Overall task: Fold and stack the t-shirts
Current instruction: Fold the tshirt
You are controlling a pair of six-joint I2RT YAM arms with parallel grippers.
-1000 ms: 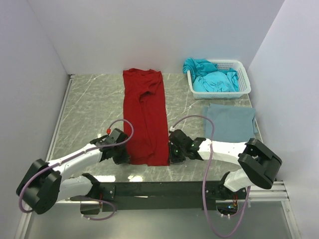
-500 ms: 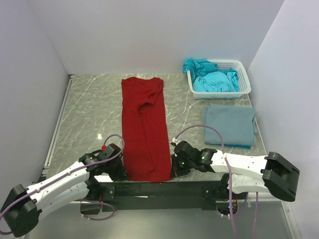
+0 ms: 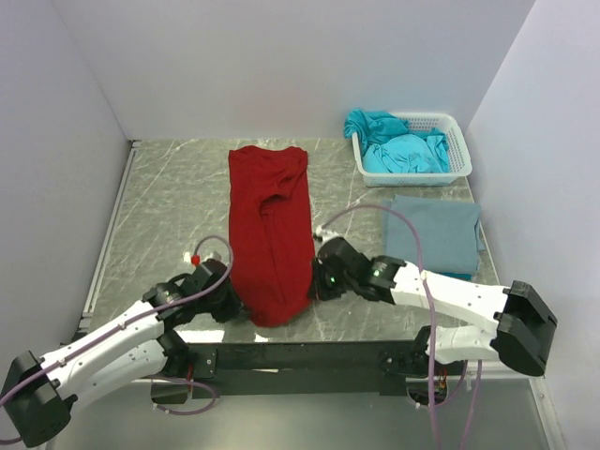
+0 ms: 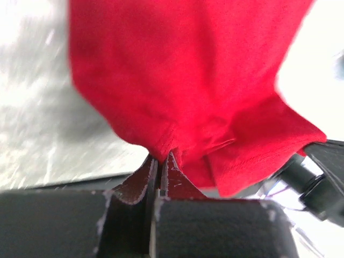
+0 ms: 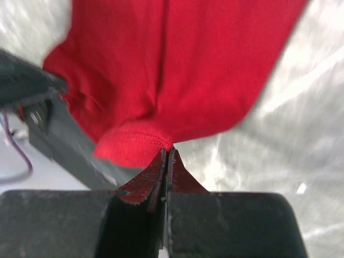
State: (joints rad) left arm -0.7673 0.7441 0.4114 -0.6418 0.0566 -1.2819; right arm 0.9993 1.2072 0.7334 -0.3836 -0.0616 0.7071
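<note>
The dark red t-shirt point(image 3: 270, 225) lies as a long narrow strip down the middle of the table, collar end far. My left gripper point(image 3: 228, 298) is shut on its near left hem corner point(image 4: 161, 148). My right gripper point(image 3: 317, 283) is shut on the near right hem corner point(image 5: 137, 145). Both corners are lifted, so the near end bulges up. A folded grey-blue t-shirt point(image 3: 433, 232) lies flat at the right. Turquoise t-shirts point(image 3: 398, 145) are heaped in the basket.
The white lattice basket point(image 3: 457, 141) stands at the far right, just behind the grey-blue shirt. White walls close in the marble table point(image 3: 169, 206) on three sides. A black rail point(image 3: 300, 356) with the arm bases runs along the near edge.
Both grippers first drew the shirt's near end toward the near edge, then lifted it and moved it back away from the edge. The near hem now bulges up off the table.
</note>
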